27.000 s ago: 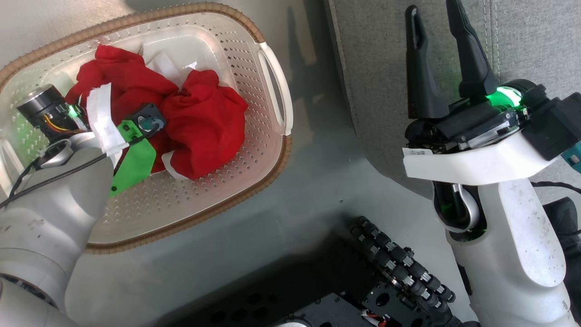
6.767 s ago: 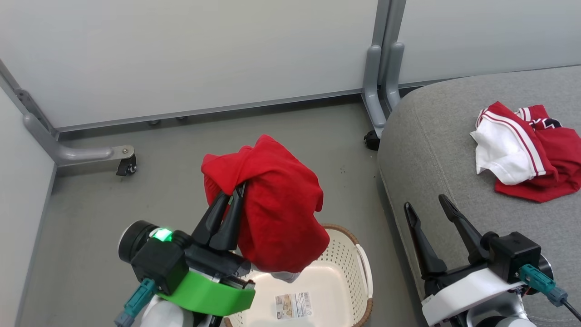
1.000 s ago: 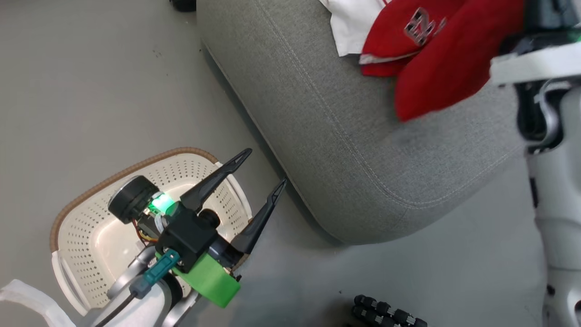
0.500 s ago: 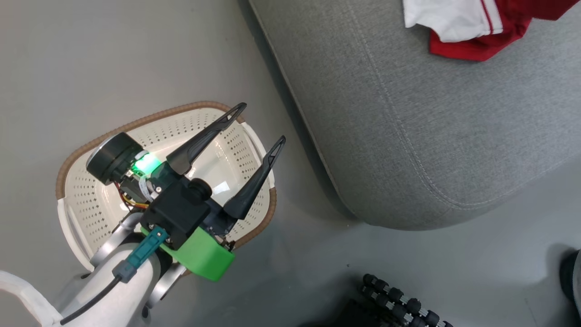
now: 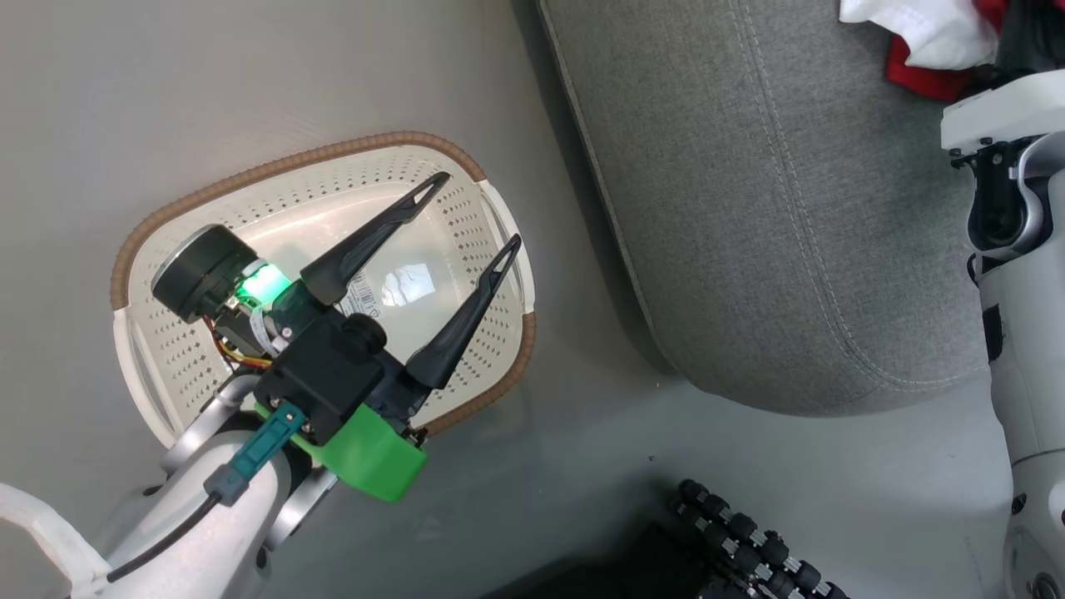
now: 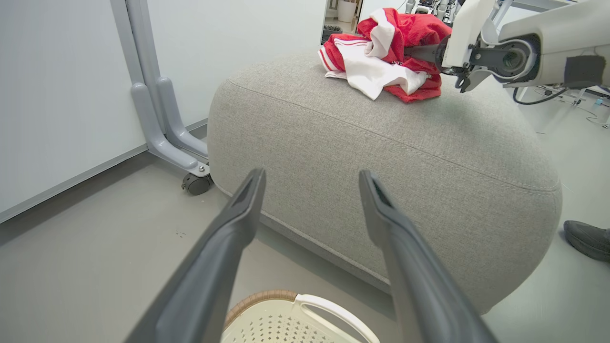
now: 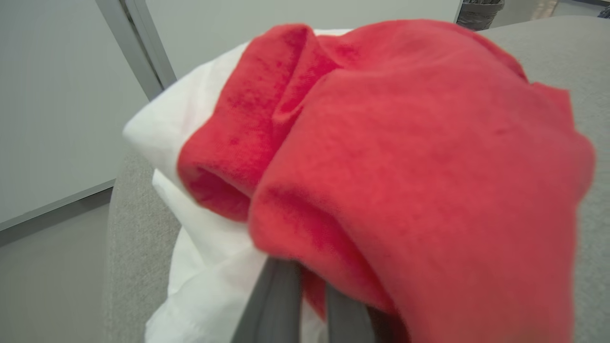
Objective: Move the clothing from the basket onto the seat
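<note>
The left hand (image 5: pixel 478 208) hangs above the basket (image 5: pixel 291 162) with its two dark fingers spread wide and nothing between them. The basket stands on the grey floor (image 5: pixel 125 83) just beside the seat (image 5: pixel 749 208). Its smooth cream base is bare, with a label sticker (image 5: pixel 362 291) partly hidden behind one finger. In the left wrist view those spread fingers point over the basket's white handle (image 6: pixel 333 307) toward the rounded side of the seat.

The clothing (image 6: pixel 381 57) lies in a heap of red and white on top of the seat, at its far side from the basket. One white piece has thin red stripes along its edge. The right hand (image 7: pixel 312 286) is up there with it. Its fingers are pressed together, and a thick fold of red fabric is draped over their tips and appears to be pinched between them, though the close, blurred view makes the exact grip hard to read. Under the red fold lies white cloth (image 7: pixel 200 267), resting on the seat.

Behind the seat stands a pale partition on a grey castor foot (image 6: pixel 193 183). A dark shoe (image 6: pixel 588 238) rests on the floor near the seat's other end.
</note>
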